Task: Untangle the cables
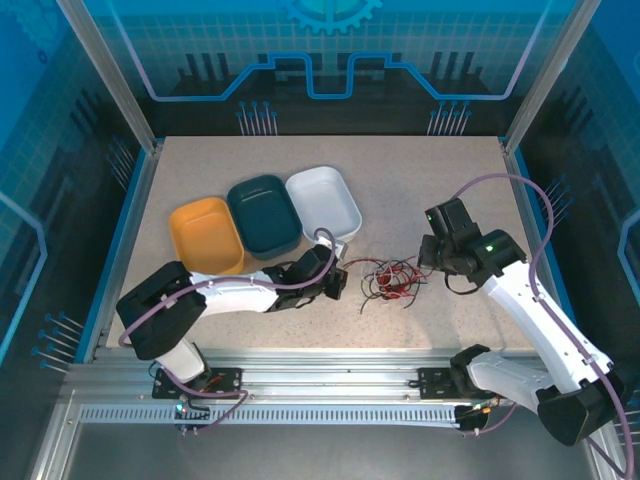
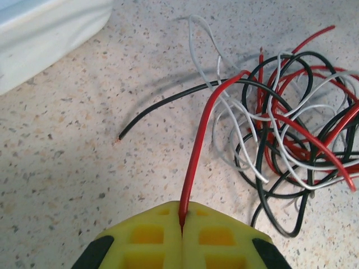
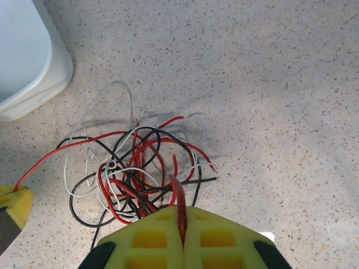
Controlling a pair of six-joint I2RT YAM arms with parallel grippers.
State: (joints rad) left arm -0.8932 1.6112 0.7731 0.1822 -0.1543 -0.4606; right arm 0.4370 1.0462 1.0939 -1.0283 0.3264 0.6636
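Three bins stand in a row on the left half of the table: orange bin, teal bin, white bin, each bare inside. The cables lie tangled on the speckled surface, right of centre and toward the near edge. The left gripper is clamped on a red cable. The right gripper likewise pinches red cable on the tangle's opposite side. Blue panels enclose the table.
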